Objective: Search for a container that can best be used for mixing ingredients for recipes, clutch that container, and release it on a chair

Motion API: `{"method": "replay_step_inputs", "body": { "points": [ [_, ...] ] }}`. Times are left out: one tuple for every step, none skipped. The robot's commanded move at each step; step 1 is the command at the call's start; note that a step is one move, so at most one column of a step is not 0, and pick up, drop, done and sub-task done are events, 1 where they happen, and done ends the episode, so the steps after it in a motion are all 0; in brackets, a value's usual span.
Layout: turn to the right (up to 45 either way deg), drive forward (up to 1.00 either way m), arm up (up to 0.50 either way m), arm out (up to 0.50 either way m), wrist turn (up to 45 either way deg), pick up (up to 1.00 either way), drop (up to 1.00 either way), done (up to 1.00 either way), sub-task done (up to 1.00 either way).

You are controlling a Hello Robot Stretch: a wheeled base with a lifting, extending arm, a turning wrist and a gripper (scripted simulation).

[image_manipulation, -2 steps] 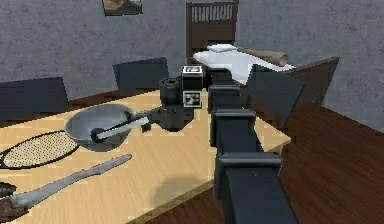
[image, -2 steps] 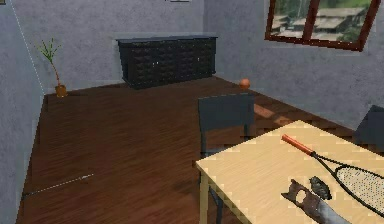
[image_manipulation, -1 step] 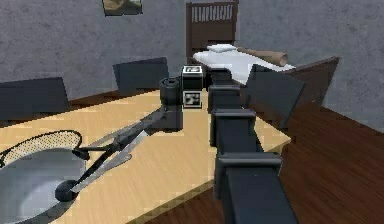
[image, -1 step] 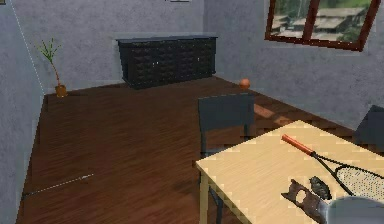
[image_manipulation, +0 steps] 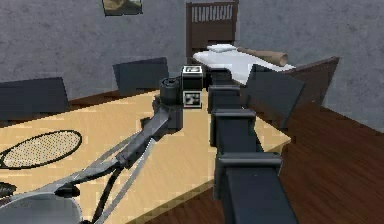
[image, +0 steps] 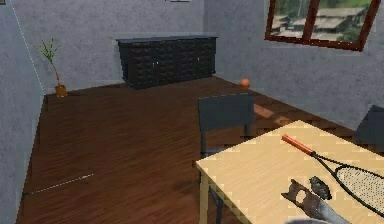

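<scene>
A pale grey rounded thing, perhaps a bowl, lies at the near left end of the light wooden table. My gripper stretches from its dark body down and left over the tabletop, and its thin fingers end close to that grey thing. I cannot tell whether the gripper holds anything. Dark chairs stand along the table's far side, with another chair at its right end. In the forward view, a dark chair stands at the table, and a grey rounded shape sits at the bottom edge.
A racket with an orange handle lies on the table; its oval head shows again. A dark dresser, a potted plant and an orange ball stand by the far wall. A bed lies beyond the table.
</scene>
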Motion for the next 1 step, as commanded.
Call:
{"method": "replay_step_inputs", "body": {
  "points": [
    [0.0,0.0,0.0,-0.22,0.0,0.0,0.0,0.0,0.0]
  ]
}}
